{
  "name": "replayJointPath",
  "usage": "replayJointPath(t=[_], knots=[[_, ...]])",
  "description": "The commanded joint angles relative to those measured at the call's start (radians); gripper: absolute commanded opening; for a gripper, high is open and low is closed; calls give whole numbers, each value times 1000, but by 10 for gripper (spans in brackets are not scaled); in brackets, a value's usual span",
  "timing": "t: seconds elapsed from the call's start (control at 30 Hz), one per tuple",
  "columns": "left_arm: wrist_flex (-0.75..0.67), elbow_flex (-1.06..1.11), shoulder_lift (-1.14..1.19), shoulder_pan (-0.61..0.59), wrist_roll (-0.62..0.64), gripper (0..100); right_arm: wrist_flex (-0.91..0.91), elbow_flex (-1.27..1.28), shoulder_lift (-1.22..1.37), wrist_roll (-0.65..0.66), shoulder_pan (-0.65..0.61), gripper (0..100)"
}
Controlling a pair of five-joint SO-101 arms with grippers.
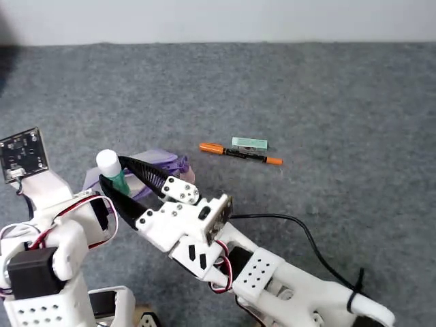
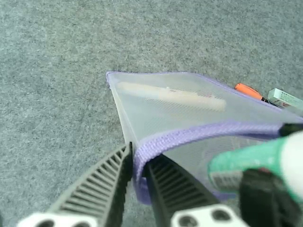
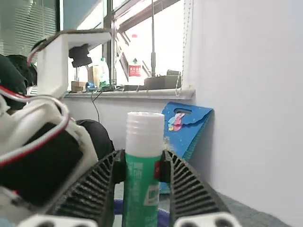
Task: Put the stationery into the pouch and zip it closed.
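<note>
Left gripper [image 2: 138, 153]: clamped on the pouch [image 2: 189, 118] at its purple rim [image 2: 199, 132]; judged to be lifting the mouth so that items can drop in.
Right gripper [image 3: 142, 158]: closed on the glue [image 3: 141, 189], upright with the cap up, right over the pouch mouth; judged ready for insertion.
Pouch position: left half of the table [image 1: 327, 95], toward its near edge.
Pouch build: translucent mesh walls, woven purple binding, limp and flat.
Pouch content: one pale long item [image 2: 170, 94], seen through the mesh, type unclear.
Glue: rigid green cylinder, ribbed white cap.
Pen [image 1: 240, 154]: slim, orange ends, dark middle, lying mid-table.
Eraser [image 1: 249, 144]: small pale-green block, just beside the pen on its far side.
Table surface: grey, coarse, carpet-like.
Zip: judged not yet closed.
</note>
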Motion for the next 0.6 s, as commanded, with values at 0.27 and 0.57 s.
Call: replayJointPath(t=[0.27,0.57], knots=[[3,-10,-3,-9,11,11,108,57,-36,72,28,84],[0,-10,-3,-9,11,11,647,-138,-242,-92,58,208]])
